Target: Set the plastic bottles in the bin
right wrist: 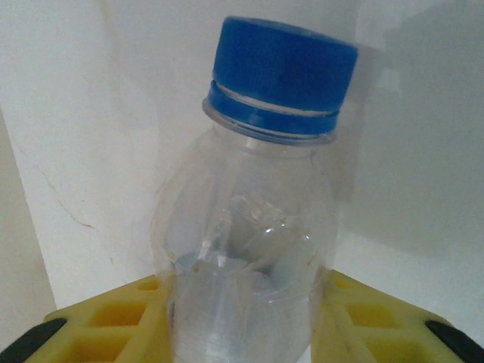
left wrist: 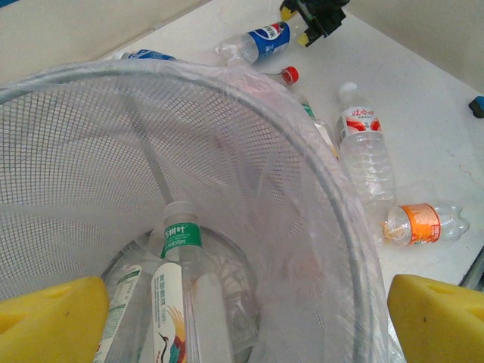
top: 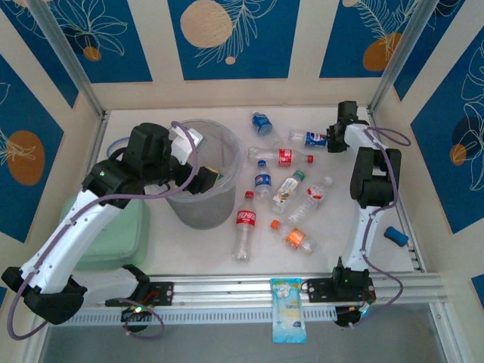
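Top view: the bin [top: 198, 210], a mesh bucket with a thin liner, stands left of centre. The left gripper [top: 206, 180] hangs over its mouth. Loose plastic bottles lie on the white table [top: 333, 234] to the bin's right, among them a red-labelled cola bottle [top: 243, 221] and an orange-labelled bottle [top: 296, 238]. At the far right, the right gripper [top: 333, 137] sits at one end of a blue-labelled bottle [top: 310, 139] lying on its side.

Left wrist: we look down past the bin's rim [left wrist: 325, 174] at a green-labelled bottle [left wrist: 180, 236] resting at the bottom with others. The yellow fingers [left wrist: 53, 318] stand far apart with nothing between them, so these jaws are open.

Right wrist: a blue-capped bottle [right wrist: 249, 227], clear and apparently empty, sits between the yellow pads [right wrist: 113, 318], which press on both sides of its upper body. We read that as a grip.

We judge these bottles very light, thin-walled and easily dented, smooth enough to slip and quick to roll. The best hold is across the body, not at the tapered neck. A gentle squeeze should do, since a hard one could crush the bottle or pop it out.
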Tool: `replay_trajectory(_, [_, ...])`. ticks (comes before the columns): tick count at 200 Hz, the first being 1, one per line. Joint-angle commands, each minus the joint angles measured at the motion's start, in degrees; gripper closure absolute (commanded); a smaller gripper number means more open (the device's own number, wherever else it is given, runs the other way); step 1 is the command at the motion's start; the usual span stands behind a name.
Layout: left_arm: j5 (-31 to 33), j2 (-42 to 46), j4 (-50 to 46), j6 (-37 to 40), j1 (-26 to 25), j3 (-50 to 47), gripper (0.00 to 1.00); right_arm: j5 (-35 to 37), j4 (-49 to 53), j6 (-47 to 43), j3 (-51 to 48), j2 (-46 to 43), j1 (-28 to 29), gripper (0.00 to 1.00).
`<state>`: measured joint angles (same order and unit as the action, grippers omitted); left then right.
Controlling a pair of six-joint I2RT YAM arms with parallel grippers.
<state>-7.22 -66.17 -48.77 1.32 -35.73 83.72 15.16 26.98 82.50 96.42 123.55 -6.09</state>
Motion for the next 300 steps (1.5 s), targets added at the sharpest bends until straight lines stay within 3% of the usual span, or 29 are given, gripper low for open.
replay_trajectory(1, [0.8, -0.5, 0.8, -1.2, 0.1, 0.0, 0.05, 0.4, 2.9, -6.5, 4.5, -6.0, -1.7, 0.65])
replay_trajectory(18, [0.2, -0.7, 1.0, -2.1, 0.1, 0.0, 0.05, -0.5, 2.1, -10.6, 3.8, -10.3, -3.1, 0.69])
replay_trajectory(53, [-2.7, 0.0, 2.0, -5.9, 0.1, -0.2, 0.04, -5.7, -5.9, -25.8, -4.8, -22.5, -4.4, 0.93])
replay_trajectory(79, [-6.4, 1.1, 4.0, -7.7, 0.1, 0.0, 0.03, -13.1, -14.4, -34.2, -13.7, -33.8, -4.2, 0.94])
replay_trajectory(112, [-11.4, 1.9, 7.0, -9.9, 0.2, 1.1, 0.03, -23.6, -16.1, -39.5, -18.1, -44.7, -2.8, 0.94])
replay_trajectory(157, [-25.3, 1.9, 14.7, -10.9, 0.1, 0.3, 0.00, -41.3, -17.5, -49.2, -20.4, -55.1, 4.1, 0.95])
replay_trajectory(213, [-32.5, -0.9, 19.4, -12.5, 0.1, 0.7, 0.00, -57.0, -13.8, -57.4, -17.0, -57.3, 14.5, 0.95])
replay_trajectory(249, [-34.7, -2.5, 24.1, -14.7, 0.0, -0.5, 0.00, -58.1, -11.7, -63.5, -14.7, -56.0, 21.1, 0.96])
replay_trajectory(300, [-36.4, -5.4, 33.8, -20.5, -1.3, -2.3, 0.01, -58.4, -14.1, -63.6, -14.0, -55.4, 26.4, 0.96])
